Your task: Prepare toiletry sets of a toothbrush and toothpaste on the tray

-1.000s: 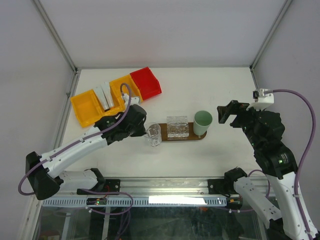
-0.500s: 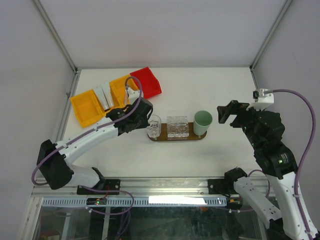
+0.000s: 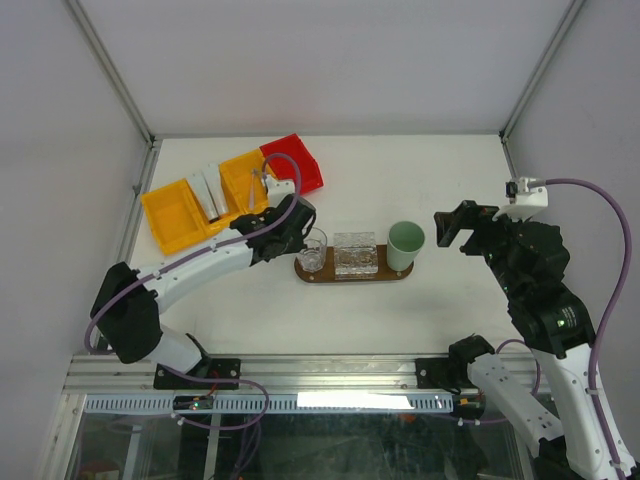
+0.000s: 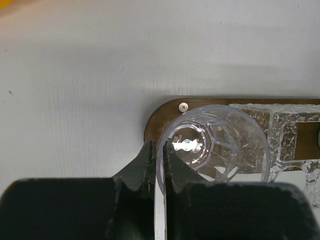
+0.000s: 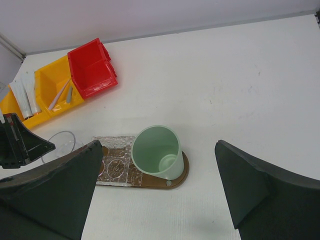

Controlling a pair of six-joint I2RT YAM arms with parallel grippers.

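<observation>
The dark brown oval tray [image 3: 398, 276] lies mid-table and also shows in the left wrist view [image 4: 154, 125] and the right wrist view [image 5: 179, 176]. My left gripper [image 3: 298, 238] [image 4: 160, 159] is shut on the rim of a clear glass [image 3: 313, 251] [image 4: 215, 145] over the tray's left end. Pale tubes [image 3: 210, 190] [image 5: 22, 97] and thin sticks [image 3: 256, 184] [image 5: 62, 95] lie in the yellow bins [image 3: 172, 218]. My right gripper [image 3: 450, 228] [image 5: 159, 145] is open and empty, to the right of the tray.
A mint-green cup [image 3: 405, 243] [image 5: 155, 150] stands on the tray's right end. A clear textured dish [image 3: 355, 256] [image 5: 117, 167] sits on its middle. A red bin [image 3: 292, 165] [image 5: 90, 67] adjoins the yellow bins at the back left.
My left gripper has carried the clear glass down and a little right, to over the tray's left end. The right arm has not moved.
</observation>
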